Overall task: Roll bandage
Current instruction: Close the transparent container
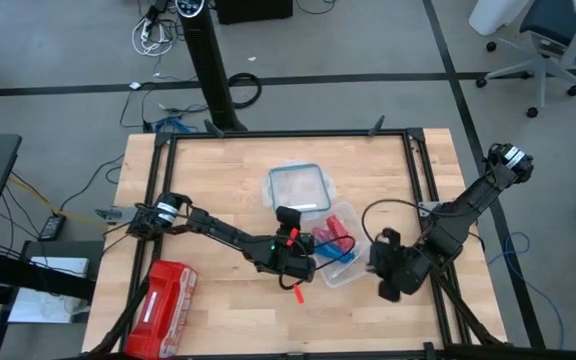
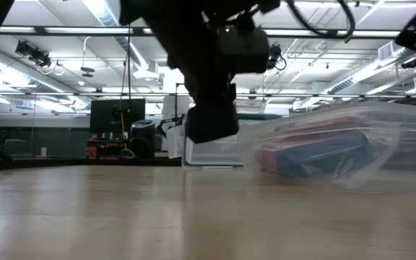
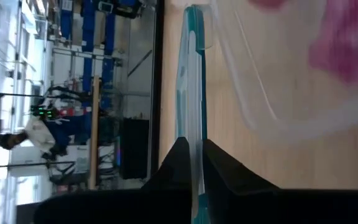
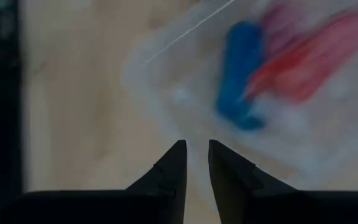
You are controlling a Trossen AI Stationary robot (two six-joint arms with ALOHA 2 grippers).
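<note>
Left gripper (image 3: 191, 146) pinched on teal-rimmed lid edge. Blue bandage (image 4: 240, 74) and red rolls (image 1: 333, 228) inside clear container. Right gripper (image 4: 196, 152) slightly parted, empty, beside it.

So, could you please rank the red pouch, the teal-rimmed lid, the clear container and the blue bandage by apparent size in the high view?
1. Clear container and red pouch: alike, unranked.
2. Teal-rimmed lid, smaller.
3. Blue bandage, smallest, partly hidden.

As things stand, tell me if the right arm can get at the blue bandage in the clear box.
Probably yes. The right gripper waits just beside the clear box, whose top is open, and the blue bandage lies ahead of its fingers. The left gripper, at the opposite rim, is shut on the lid and may crowd the reach.
</note>
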